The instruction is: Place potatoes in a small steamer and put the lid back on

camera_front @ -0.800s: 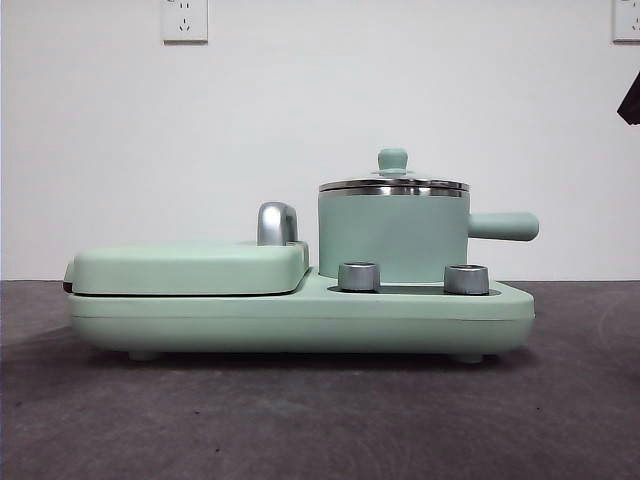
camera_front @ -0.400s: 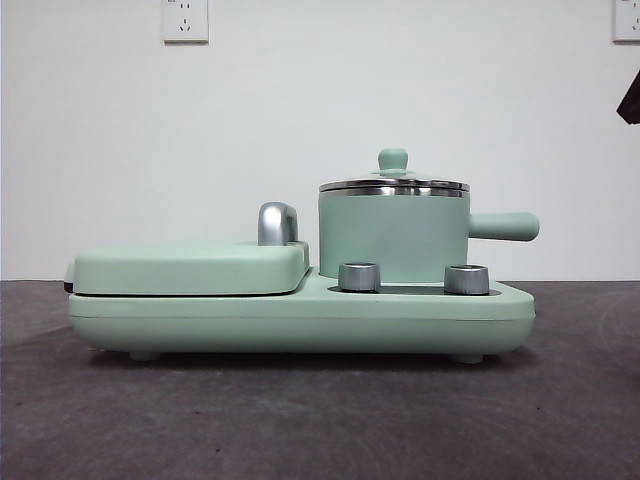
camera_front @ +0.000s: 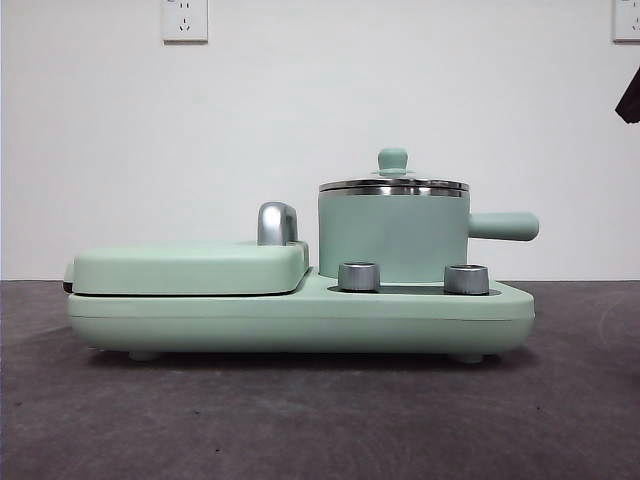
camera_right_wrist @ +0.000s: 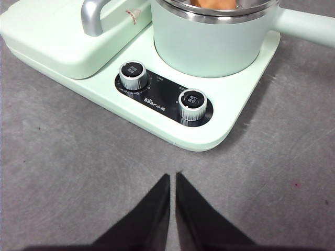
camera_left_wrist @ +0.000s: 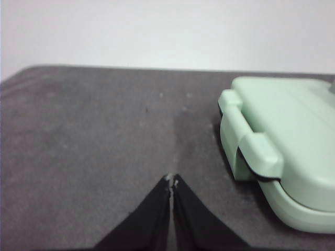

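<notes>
I see the small steamer [camera_front: 392,235] on the right half of the mint-green cooker base [camera_front: 300,318], its lid [camera_front: 393,180] seated on the steel rim, knob up. Through the top of the pot, my right wrist camera shows a sliver of orange: the potatoes [camera_right_wrist: 214,3] inside. Two steel dials [camera_right_wrist: 162,91] sit at six o'clock of the pot; the closed grill plate [camera_front: 188,268] lies at nine o'clock. My left gripper [camera_left_wrist: 171,181] and right gripper [camera_right_wrist: 172,177] hover over bare table, both pinched together, holding nothing.

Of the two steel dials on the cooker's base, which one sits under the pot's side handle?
The right-hand dial in the front view, below the steamer's handle. The other dial stands nearer the closed grill plate.
</notes>
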You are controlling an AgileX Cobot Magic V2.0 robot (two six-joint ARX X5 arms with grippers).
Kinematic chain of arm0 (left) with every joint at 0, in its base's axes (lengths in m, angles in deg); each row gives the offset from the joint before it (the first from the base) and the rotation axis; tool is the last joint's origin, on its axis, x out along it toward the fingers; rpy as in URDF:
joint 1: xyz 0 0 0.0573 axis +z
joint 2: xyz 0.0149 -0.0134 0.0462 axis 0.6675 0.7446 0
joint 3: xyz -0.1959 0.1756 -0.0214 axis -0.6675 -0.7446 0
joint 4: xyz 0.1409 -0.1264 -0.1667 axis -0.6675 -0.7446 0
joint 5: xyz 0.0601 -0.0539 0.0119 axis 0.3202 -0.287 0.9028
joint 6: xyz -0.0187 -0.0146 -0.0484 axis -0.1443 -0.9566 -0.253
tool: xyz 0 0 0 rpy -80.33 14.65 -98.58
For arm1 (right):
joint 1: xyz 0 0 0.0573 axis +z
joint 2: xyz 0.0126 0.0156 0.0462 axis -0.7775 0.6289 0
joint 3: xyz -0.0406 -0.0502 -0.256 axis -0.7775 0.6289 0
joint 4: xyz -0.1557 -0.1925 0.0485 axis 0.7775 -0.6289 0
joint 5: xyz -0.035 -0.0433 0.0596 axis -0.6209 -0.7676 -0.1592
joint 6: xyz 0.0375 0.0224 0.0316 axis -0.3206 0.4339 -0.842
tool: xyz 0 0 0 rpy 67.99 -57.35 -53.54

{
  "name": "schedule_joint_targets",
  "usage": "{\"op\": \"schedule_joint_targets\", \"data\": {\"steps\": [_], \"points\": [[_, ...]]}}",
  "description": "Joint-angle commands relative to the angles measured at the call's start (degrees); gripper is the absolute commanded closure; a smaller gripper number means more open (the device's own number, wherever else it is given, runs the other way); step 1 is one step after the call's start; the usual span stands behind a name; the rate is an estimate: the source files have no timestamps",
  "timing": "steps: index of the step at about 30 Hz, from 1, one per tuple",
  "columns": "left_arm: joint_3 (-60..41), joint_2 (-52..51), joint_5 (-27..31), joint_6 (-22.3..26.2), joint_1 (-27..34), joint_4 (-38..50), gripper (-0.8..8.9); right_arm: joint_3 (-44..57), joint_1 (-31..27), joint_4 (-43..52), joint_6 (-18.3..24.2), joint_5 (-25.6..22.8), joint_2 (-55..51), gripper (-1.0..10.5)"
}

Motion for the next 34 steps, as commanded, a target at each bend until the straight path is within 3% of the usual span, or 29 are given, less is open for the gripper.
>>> {"op": "schedule_joint_targets", "data": {"steps": [1, 10, 11, 13, 16, 22, 26, 29, 34], "points": [[-1.1, -0.1, -0.1, -0.4, 0.1, 0.9, 8.06, -0.4, 0.5, 0.7, -0.6, 0.0, 0.2, 9.3], [-1.1, -0.2, -0.1, -0.4, 0.1, 1.1, 8.06, -0.4, 0.5, 0.7, -0.1, -0.3, 0.2, 9.3], [-1.1, -0.2, -0.1, -0.4, 0.1, 1.1, 8.06, -0.4, 0.5, 0.4, 2.6, -1.4, 0.0, 9.3], [-1.1, -0.2, -0.1, -0.4, 0.1, 1.1, 8.06, 0.4, -0.3, 1.2, 2.9, -4.3, -1.6, 9.3], [-1.1, -0.2, -0.1, -0.4, 0.1, 1.1, 8.06, 6.3, -5.6, 9.3, 4.1, -7.3, -6.0, 9.3], [-1.1, -0.2, -0.1, -0.4, 0.1, 1.1, 8.06, 24.2, -20.3, 26.6, 8.0, -3.3, -19.7, 9.3], [-1.1, -0.2, -0.1, -0.4, 0.1, 1.2, 8.06, 31.3, -30.5, 26.9, 8.7, 2.4, -27.5, 9.3], [-1.1, -0.2, -0.1, -0.4, 0.1, 1.2, 8.06, 34.0, -35.9, 26.0, 8.8, 3.3, -30.7, 9.3], [-1.1, -0.2, -0.1, -0.4, 0.0, 1.2, 8.06, 33.9, -38.4, 27.0, 10.0, 2.8, -31.3, 9.3]]}}
